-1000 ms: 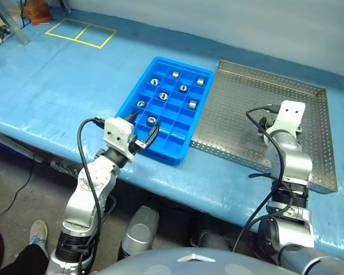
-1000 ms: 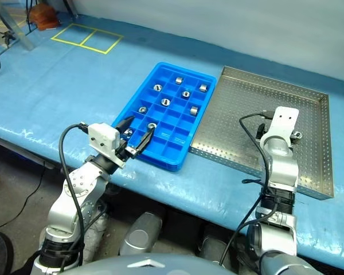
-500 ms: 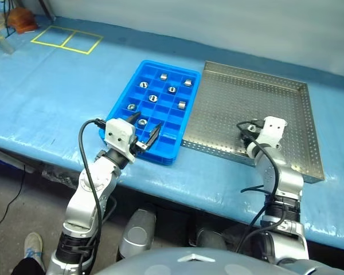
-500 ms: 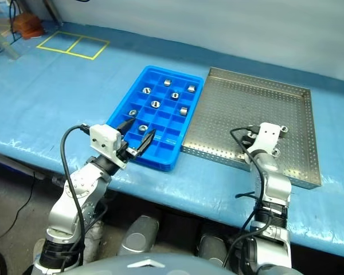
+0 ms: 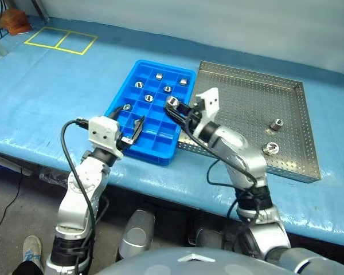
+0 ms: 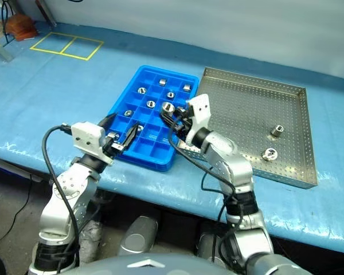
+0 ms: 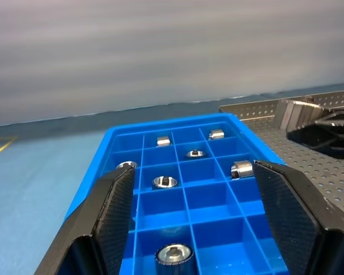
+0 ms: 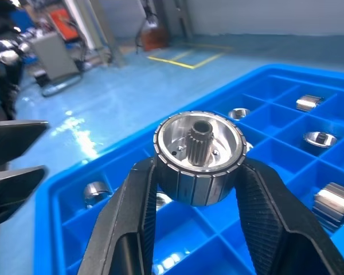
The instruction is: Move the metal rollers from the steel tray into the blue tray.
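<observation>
My right gripper [image 5: 173,107] is shut on one of the metal rollers [image 8: 199,153], a shiny ribbed cylinder with a toothed bore. It holds the roller above the middle cells of the blue tray [image 5: 156,156]. Several rollers [image 5: 167,89] lie in the tray's far and left compartments. Two more rollers [image 5: 275,124] [image 5: 270,148] stand on the right part of the perforated steel tray [image 5: 246,103]. At the blue tray's near left corner my left gripper [image 5: 132,117] hovers open and empty, pointing along the tray; its fingers [image 7: 112,212] frame the cells.
Both trays sit side by side on a table with a blue covering [image 5: 57,97], and its front edge runs close below them. A yellow taped rectangle [image 5: 60,39] marks the far left of the table. An orange object [image 5: 14,23] lies in the far left corner.
My right arm swung left from the steel tray to above the blue tray, its gripper shut on a roller. The left gripper shifted slightly left. The camera view also moved.
</observation>
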{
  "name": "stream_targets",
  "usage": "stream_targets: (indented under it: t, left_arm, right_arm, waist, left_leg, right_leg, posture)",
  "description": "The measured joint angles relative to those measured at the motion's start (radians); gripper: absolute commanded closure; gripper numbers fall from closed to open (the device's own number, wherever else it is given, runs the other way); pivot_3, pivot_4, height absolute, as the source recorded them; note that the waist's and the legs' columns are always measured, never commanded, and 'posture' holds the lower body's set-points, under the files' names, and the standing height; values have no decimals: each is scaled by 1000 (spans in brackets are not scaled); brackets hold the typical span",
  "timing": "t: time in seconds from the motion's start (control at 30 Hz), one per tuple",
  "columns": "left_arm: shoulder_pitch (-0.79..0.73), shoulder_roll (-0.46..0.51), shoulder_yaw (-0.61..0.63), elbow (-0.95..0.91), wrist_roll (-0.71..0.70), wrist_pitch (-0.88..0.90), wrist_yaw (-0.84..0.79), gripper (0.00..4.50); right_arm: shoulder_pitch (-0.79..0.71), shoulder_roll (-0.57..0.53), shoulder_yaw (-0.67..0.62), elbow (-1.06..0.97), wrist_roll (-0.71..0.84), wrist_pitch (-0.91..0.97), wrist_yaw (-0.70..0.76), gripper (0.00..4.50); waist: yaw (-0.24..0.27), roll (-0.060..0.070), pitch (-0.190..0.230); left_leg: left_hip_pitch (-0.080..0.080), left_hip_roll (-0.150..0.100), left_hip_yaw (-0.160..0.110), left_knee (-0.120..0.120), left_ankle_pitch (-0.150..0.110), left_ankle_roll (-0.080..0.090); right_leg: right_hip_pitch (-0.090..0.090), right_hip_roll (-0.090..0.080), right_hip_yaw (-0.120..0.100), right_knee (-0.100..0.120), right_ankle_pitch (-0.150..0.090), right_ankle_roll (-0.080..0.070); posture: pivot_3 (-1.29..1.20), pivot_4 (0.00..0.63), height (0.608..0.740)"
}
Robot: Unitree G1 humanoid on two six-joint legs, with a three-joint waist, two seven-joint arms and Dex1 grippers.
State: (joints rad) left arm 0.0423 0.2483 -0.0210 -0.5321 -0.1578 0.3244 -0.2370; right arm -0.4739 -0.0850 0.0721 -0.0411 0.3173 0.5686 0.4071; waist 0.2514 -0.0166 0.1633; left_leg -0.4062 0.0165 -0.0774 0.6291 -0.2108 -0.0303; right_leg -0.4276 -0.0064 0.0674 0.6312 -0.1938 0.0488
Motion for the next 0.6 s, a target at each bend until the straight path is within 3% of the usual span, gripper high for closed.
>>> stream_targets:
  t: [0.2, 0.57, 0.6]
  left_arm:
    - [24, 11, 25, -10, 7, 0, 14, 923]
    - [23, 28, 19, -17, 36, 14, 13, 923]
    - [22, 28, 19, -17, 36, 15, 12, 923]
  right_arm:
    - [-83, 11, 19, 186, -127, -66, -106, 2851]
    - [-176, 57, 45, 372, -173, -60, -115, 2851]
    - [-187, 56, 52, 391, -191, -67, -128, 2501]
  waist:
    - [33, 0, 0]
    - [72, 0, 0]
    - [74, 0, 0]
  left_leg:
    - [-3, 0, 0, -2, 0, -2]
    - [-4, 0, 0, -2, -1, -3]
    - [-4, 0, 0, -2, -1, -3]
  right_leg:
    - [-4, 0, 0, 0, 0, 0]
    - [-4, 1, 0, -1, 0, 0]
    - [-4, 1, 0, -1, 0, 0]
  posture:
    - [477, 150, 740]
    - [464, 150, 740]
    - [464, 150, 740]
